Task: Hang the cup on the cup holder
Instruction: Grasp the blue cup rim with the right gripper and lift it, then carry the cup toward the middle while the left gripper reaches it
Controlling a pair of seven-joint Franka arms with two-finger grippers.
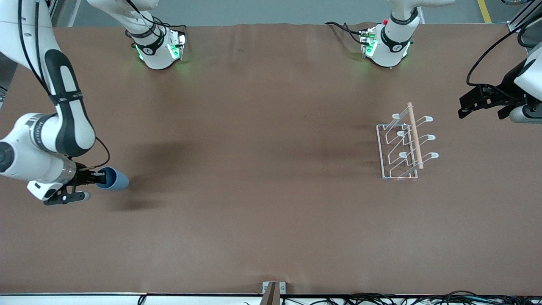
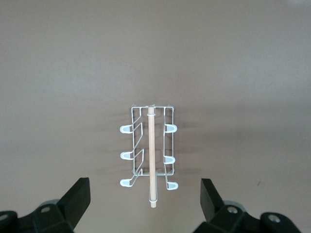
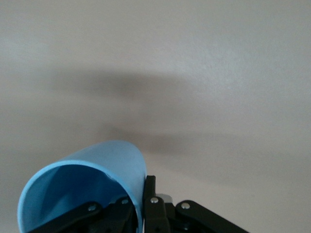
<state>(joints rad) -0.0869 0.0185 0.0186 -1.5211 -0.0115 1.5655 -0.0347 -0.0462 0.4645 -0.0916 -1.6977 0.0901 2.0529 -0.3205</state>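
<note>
The light-blue cup [image 1: 113, 178] is held on its side a little above the table at the right arm's end. My right gripper [image 1: 98, 178] is shut on its rim wall. In the right wrist view one finger sits inside the cup [image 3: 87, 184] and the other outside, with the gripper [image 3: 141, 196] pinching the wall. The white wire cup holder [image 1: 404, 146] with its wooden dowel stands toward the left arm's end, with nothing on its prongs. My left gripper [image 1: 465, 108] is open and empty in the air beside the holder. The holder also shows in the left wrist view [image 2: 150, 153], between that gripper's [image 2: 145, 193] spread fingers.
The brown table cover [image 1: 262, 169] fills most of the front view. The two arm bases [image 1: 159, 46] stand along the edge farthest from the front camera. A small metal bracket [image 1: 273, 290] and cables lie at the nearest edge.
</note>
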